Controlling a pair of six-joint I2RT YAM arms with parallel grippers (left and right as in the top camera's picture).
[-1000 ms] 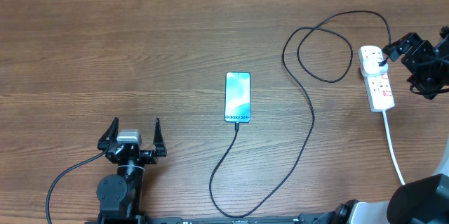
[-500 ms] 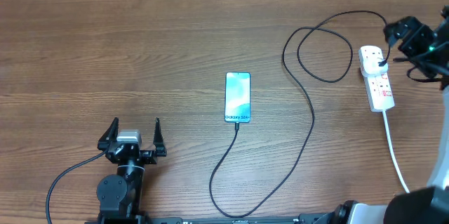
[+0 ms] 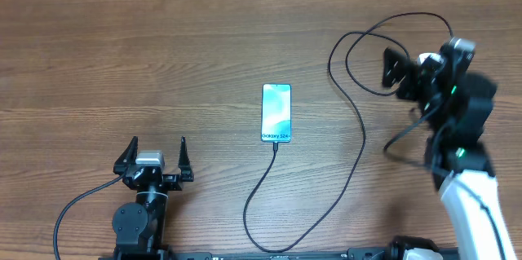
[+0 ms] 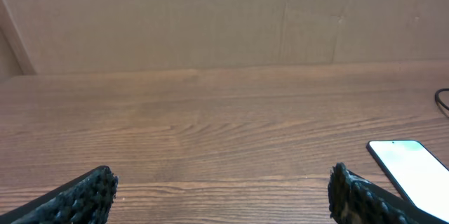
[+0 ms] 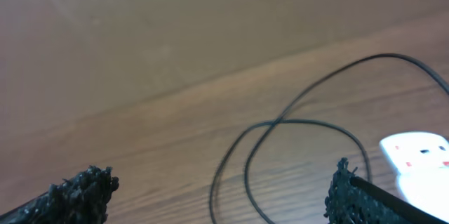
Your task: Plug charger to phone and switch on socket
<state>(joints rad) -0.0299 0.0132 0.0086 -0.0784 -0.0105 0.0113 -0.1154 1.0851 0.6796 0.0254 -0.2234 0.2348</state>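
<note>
The phone (image 3: 276, 112) lies flat mid-table with its blue-teal screen lit; it also shows at the right edge of the left wrist view (image 4: 410, 171). The thin black charger cable (image 3: 361, 142) runs from the phone's near edge, curves along the front and loops at the back right; the loop shows in the right wrist view (image 5: 302, 147). The white socket (image 5: 419, 155) is hidden under my right arm in the overhead view. My right gripper (image 3: 395, 72) (image 5: 214, 196) is open and empty above the cable loop, just left of the socket. My left gripper (image 3: 155, 156) (image 4: 221, 196) is open and empty at the front left.
A bare wooden tabletop (image 3: 163, 56) stretches between the arms. A cardboard-coloured wall (image 4: 210, 13) stands behind the table. My right arm's white lower link (image 3: 477, 211) reaches in from the front right corner.
My right arm has swung from the table's right edge to the left and now covers the socket in the overhead view. Phone, cable and left arm have not moved.
</note>
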